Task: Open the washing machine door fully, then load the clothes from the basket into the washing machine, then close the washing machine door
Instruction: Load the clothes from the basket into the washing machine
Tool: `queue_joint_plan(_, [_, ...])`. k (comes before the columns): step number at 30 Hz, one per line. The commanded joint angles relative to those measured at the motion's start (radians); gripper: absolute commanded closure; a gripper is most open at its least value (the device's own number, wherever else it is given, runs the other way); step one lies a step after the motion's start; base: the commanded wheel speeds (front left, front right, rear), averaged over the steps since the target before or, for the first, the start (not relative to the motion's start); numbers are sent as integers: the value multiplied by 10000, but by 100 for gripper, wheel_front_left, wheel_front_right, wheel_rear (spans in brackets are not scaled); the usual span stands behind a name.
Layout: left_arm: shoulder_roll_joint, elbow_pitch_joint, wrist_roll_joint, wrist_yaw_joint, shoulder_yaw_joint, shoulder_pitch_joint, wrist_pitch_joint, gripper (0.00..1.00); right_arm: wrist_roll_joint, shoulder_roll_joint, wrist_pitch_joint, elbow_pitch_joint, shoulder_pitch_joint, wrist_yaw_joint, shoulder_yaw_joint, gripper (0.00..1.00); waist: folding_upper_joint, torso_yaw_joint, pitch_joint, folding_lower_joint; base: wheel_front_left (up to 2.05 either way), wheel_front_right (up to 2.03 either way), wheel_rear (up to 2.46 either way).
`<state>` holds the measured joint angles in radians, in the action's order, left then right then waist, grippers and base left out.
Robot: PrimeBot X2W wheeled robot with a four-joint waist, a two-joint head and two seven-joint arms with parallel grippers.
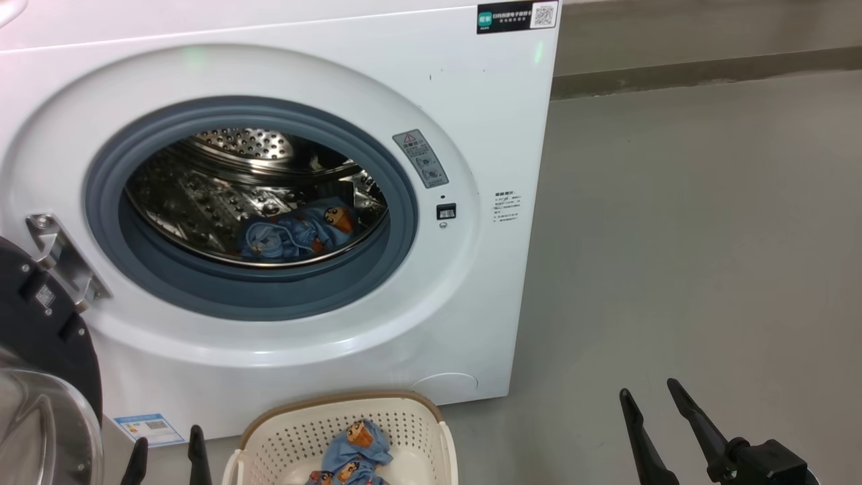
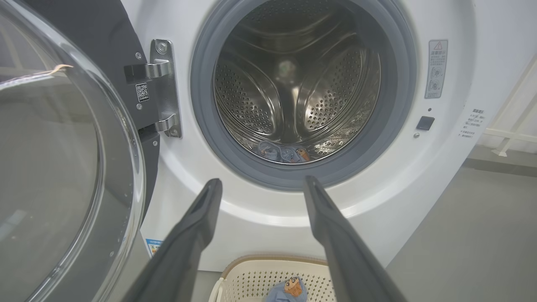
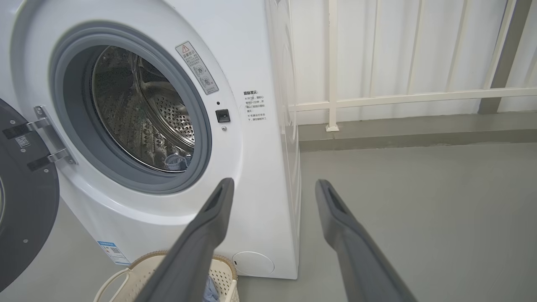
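Observation:
The white washing machine stands ahead with its door swung open to the left on its hinge. Light blue printed clothes lie at the bottom of the steel drum. More of the clothes rest in the cream basket on the floor in front of the machine. My left gripper is open and empty, low between the door and the basket. My right gripper is open and empty over the floor to the right of the basket. In the left wrist view the left gripper points at the drum opening.
The open door with its glass bowl stands close on the left of my left gripper. Grey floor stretches to the right of the machine. A white railing and a low kerb run behind it.

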<state>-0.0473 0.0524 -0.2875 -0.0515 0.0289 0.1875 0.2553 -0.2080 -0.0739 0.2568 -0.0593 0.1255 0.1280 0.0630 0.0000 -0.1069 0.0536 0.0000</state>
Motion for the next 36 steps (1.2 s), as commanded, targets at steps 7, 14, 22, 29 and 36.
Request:
queue_joint_plan(7, [-31, -364, -134, -140, 188, -92, 64, 0, 41, -103, 49, 306, -81, 27, 189, 0, 0, 120, -20, 0, 0, 0, 0])
queue_joint_plan(14, [-30, -339, -163, -126, 205, -72, 64, 0, 41, -71, 49, 330, -91, 27, 201, 0, 0, 99, -102, 0, 0, 0, 0])
queue_joint_plan(22, [-30, -205, -155, -10, 122, -31, 64, 0, -10, 29, 49, 371, -128, 27, 194, 0, 0, -144, -339, 0, 0, 0, 0])
queue_joint_plan(29, [-49, 549, -121, 335, -312, -396, 10, 0, -51, 169, 49, 433, -151, 27, 293, 0, 0, -392, -1038, 0, 0, 0, 0])
queue_joint_plan(36, [-201, 1665, -856, 850, -435, -1548, -1353, 0, -356, 231, 49, 485, -640, 27, 476, 0, 0, -724, -2217, 0, 0, 0, 0])
